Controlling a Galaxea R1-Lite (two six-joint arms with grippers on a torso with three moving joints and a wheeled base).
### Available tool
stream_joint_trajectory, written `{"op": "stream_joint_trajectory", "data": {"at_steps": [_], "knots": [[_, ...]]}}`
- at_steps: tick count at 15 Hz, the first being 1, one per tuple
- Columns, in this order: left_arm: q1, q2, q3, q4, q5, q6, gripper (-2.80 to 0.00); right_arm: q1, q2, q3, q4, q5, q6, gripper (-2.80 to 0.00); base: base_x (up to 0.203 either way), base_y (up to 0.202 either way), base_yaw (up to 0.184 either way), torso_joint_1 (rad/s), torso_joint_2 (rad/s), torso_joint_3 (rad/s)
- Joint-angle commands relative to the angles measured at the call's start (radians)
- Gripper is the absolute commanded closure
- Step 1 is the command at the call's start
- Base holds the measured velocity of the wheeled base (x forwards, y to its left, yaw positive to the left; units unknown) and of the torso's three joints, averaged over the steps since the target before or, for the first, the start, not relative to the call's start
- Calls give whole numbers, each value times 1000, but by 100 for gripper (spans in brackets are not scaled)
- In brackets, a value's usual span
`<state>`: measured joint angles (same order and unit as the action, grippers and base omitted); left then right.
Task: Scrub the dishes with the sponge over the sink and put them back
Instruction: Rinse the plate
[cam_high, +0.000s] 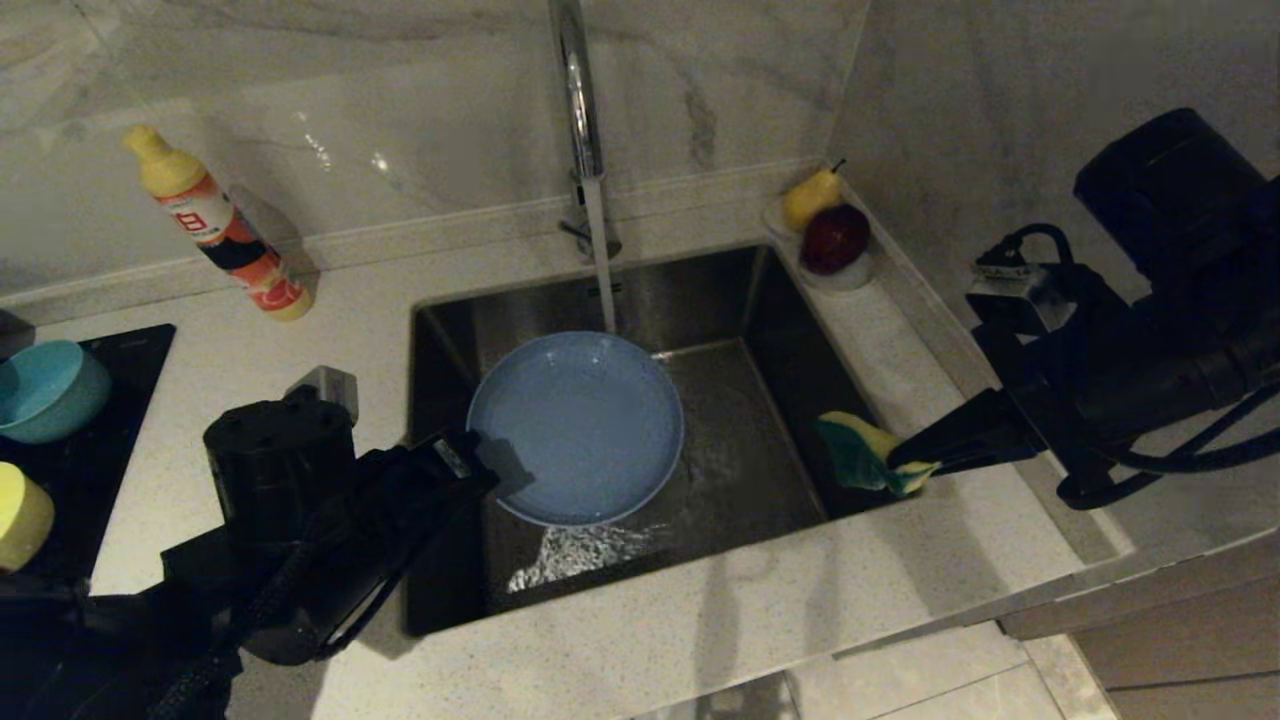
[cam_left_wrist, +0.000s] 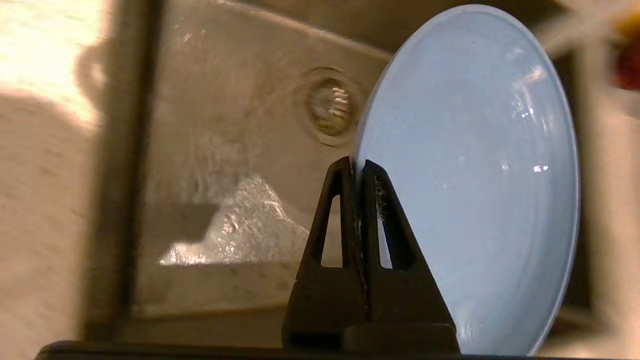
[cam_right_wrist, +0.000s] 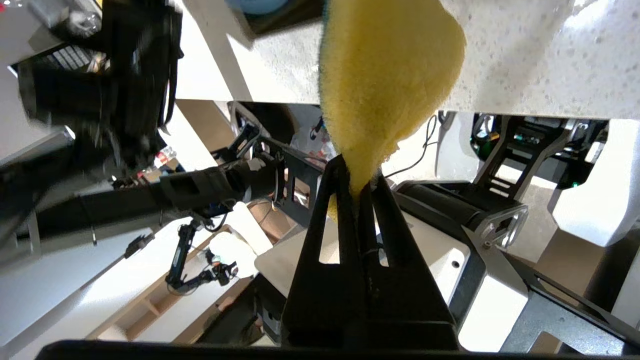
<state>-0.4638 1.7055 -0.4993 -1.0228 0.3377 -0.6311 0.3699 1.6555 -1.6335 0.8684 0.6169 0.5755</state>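
My left gripper (cam_high: 478, 468) is shut on the rim of the light-blue plate (cam_high: 576, 425), holding it over the steel sink (cam_high: 740, 470) under running water from the tap (cam_high: 578, 110). In the left wrist view the plate (cam_left_wrist: 470, 170) stands on edge between the shut jaws of that gripper (cam_left_wrist: 358, 167). At the sink's right edge my right gripper (cam_high: 905, 462) is shut on the yellow sponge (cam_high: 860, 450), whose green face shows. The right wrist view has the sponge (cam_right_wrist: 385, 75) pinched in this gripper (cam_right_wrist: 359, 180). The teal-blue bowl (cam_high: 45, 388) and pale yellow bowl (cam_high: 20, 515) sit at the far left.
A yellow-capped soap bottle (cam_high: 220, 228) stands on the counter behind the left side. A small clear dish with a pear (cam_high: 810, 195) and a red fruit (cam_high: 835, 238) sits at the sink's back right corner. A black hob (cam_high: 100, 440) holds the bowls. The drain (cam_left_wrist: 327, 106) lies behind the plate.
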Motion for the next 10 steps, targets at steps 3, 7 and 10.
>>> {"op": "stream_joint_trajectory", "data": {"at_steps": [3, 7, 10], "knots": [[39, 126, -99, -5, -8, -3, 0, -15, -40, 164, -123, 23, 0, 0, 0, 0, 0, 0, 0, 0], [39, 194, -165, -8, -72, -5, 0, -19, -60, 244, -192, 23, 0, 0, 0, 0, 0, 0, 0, 0], [39, 227, -193, -7, -80, -6, 0, -19, -72, 256, -193, 23, -2, 0, 0, 0, 0, 0, 0, 0]]}}
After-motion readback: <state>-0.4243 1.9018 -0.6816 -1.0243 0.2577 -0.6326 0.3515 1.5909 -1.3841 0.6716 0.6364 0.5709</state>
